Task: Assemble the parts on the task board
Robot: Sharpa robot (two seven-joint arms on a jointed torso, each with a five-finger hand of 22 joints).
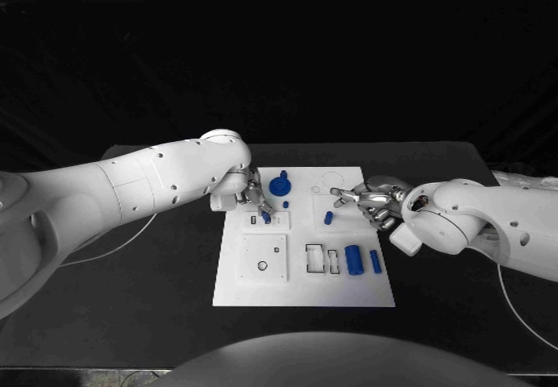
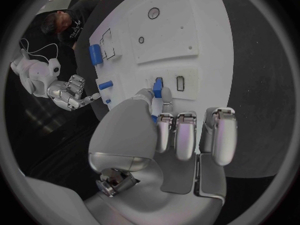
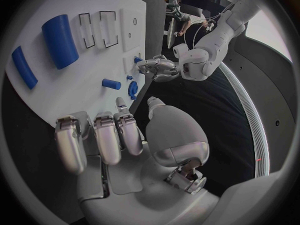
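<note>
Two hands work the task board (image 1: 305, 290): the left hand (image 1: 250, 196) pinches a small blue peg (image 2: 157, 87) over a slot, apparently for insertion, while the right hand (image 1: 374, 201) hovers empty, fingers nearly closed.

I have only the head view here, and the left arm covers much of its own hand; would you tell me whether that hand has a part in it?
Observer: Yes. The left wrist view shows the left hand pinching a small blue part between thumb and finger.
Operator: Thank you. Is there a free slot near it?
Observer: A small rectangular slot lies right beside the part, with nothing in it.
Operator: And is the right hand carrying anything?
Observer: It seems not. In the right wrist view the right hand has bare fingers, held over the task board.
</note>
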